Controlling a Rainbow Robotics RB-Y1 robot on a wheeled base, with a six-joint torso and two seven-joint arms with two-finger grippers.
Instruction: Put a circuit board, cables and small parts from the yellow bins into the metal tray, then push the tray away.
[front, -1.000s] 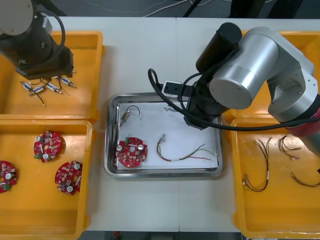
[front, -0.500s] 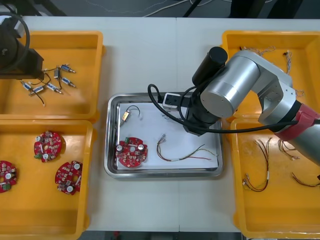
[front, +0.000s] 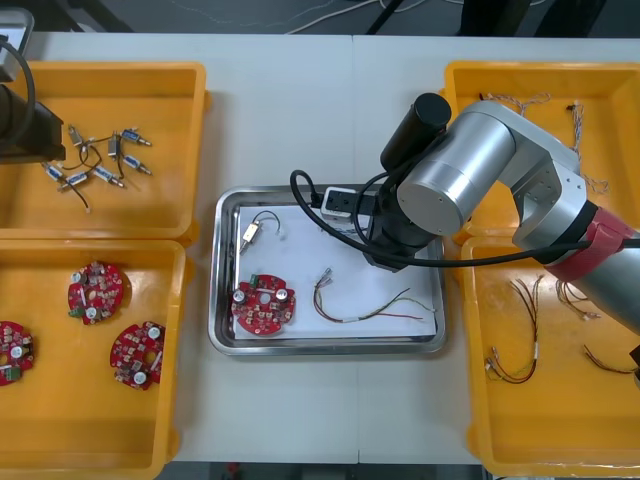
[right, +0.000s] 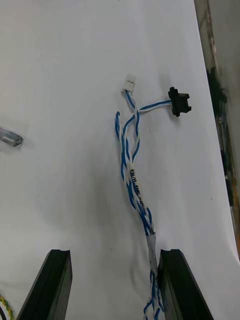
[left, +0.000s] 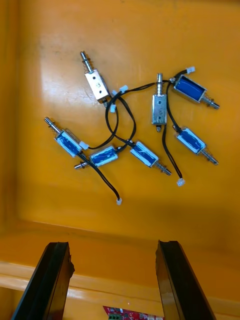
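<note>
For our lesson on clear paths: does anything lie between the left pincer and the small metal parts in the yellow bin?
Nothing visible does. The left pincer, open, hangs above the yellow bin, and only bare bin floor lies between it and the small metal parts.

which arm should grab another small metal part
Left. The left gripper, open, hangs above the small metal parts in their yellow bin; the right gripper is open over the blue and white cable in the metal tray.

Light table (front: 290, 110), dark floor (front: 250, 20) beyond its far edge, pale cord (front: 322, 18) there
</note>
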